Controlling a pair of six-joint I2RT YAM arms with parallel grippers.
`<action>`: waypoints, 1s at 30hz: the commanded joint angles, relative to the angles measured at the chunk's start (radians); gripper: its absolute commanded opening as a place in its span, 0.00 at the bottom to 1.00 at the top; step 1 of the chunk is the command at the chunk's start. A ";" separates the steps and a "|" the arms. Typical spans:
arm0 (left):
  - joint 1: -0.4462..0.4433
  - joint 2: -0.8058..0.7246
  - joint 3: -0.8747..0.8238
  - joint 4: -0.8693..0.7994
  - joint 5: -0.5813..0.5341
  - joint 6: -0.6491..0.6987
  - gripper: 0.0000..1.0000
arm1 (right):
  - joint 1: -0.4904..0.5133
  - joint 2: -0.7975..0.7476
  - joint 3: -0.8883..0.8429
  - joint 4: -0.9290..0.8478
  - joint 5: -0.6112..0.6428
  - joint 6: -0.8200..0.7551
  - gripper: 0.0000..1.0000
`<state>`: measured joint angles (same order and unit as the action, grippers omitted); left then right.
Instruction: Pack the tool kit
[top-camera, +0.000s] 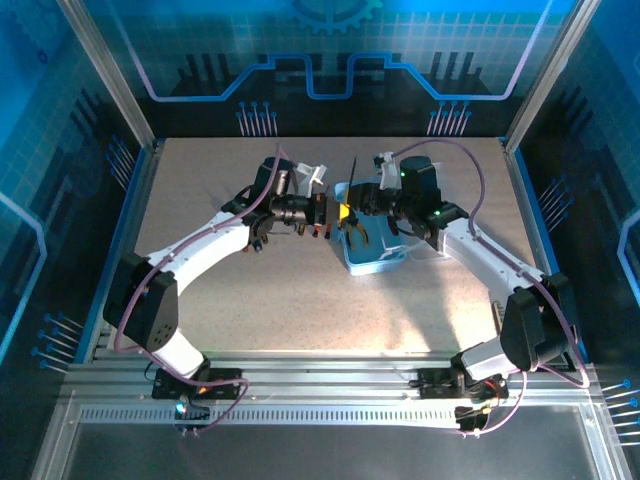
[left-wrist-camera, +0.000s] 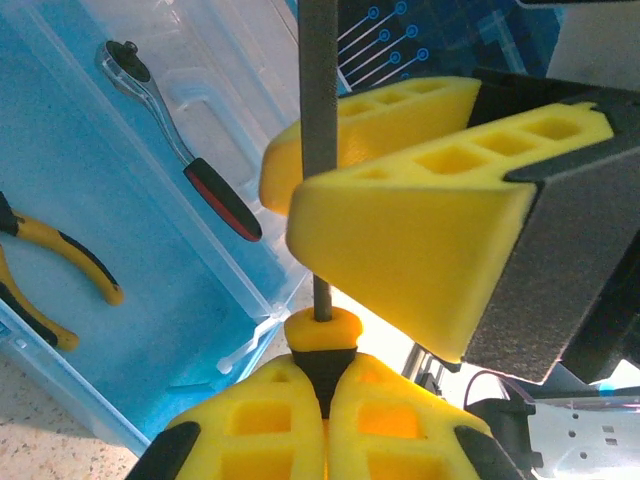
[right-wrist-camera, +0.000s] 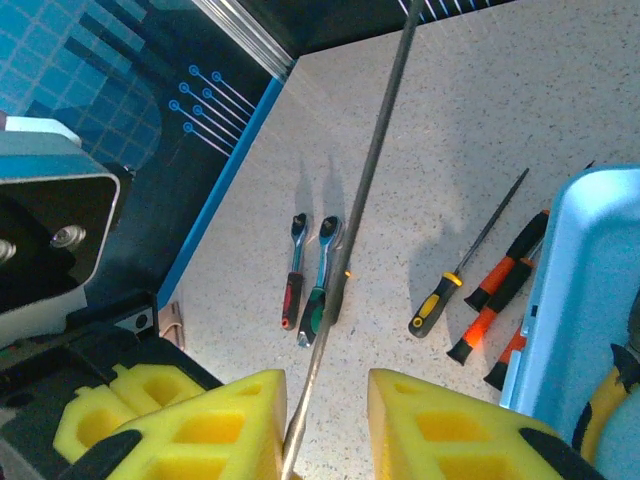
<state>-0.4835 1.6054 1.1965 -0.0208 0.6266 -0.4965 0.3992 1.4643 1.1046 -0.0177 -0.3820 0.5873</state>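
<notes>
The fingers (left-wrist-camera: 250, 430) of the left gripper (left-wrist-camera: 322, 395) are pressed together on the yellow-and-black handle of the long-shafted screwdriver (left-wrist-camera: 319, 100). They hold it so that its grey shaft points away from them. The fingers (right-wrist-camera: 440, 420) of the right gripper (right-wrist-camera: 325, 392) stand on both sides of this shaft. The gap between them is wider than the shaft, so they do not clamp it. In the top view both grippers meet over the left edge of the case (top-camera: 375, 262), and the screwdriver is in the air there, not inside the case.

The case is light blue, translucent, and open at the top. Inside it lie the pliers (left-wrist-camera: 60, 260), with yellow-orange and black handles, on the blue floor. A ratchet (left-wrist-camera: 180, 140) with a red-and-black grip also lies inside, along the paler side of the case. I cannot tell if it rests flat or leans on the wall.

Outside the case, on the speckled table (right-wrist-camera: 520, 90), several orange-and-black handled tools (right-wrist-camera: 495, 295) lie just beside its outer wall. A small yellow-handled screwdriver (right-wrist-camera: 440, 300) lies near the case, a little further out. A red-handled ratchet (right-wrist-camera: 293, 290) and a green-handled ratchet (right-wrist-camera: 318, 300) lie side by side, well apart from the case.
</notes>
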 joint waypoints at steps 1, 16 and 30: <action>-0.013 -0.012 0.010 0.011 0.052 0.026 0.00 | 0.010 0.025 0.033 0.019 0.006 -0.003 0.28; 0.081 -0.052 0.035 -0.194 -0.093 0.146 0.85 | -0.103 -0.005 0.200 -0.412 0.091 -0.278 0.00; 0.217 -0.028 0.042 -0.510 -0.499 0.228 0.99 | -0.232 0.209 0.436 -0.794 0.500 -0.520 0.00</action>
<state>-0.2710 1.5490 1.2156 -0.4377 0.2348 -0.2981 0.1757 1.6161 1.4921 -0.7025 0.0246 0.1310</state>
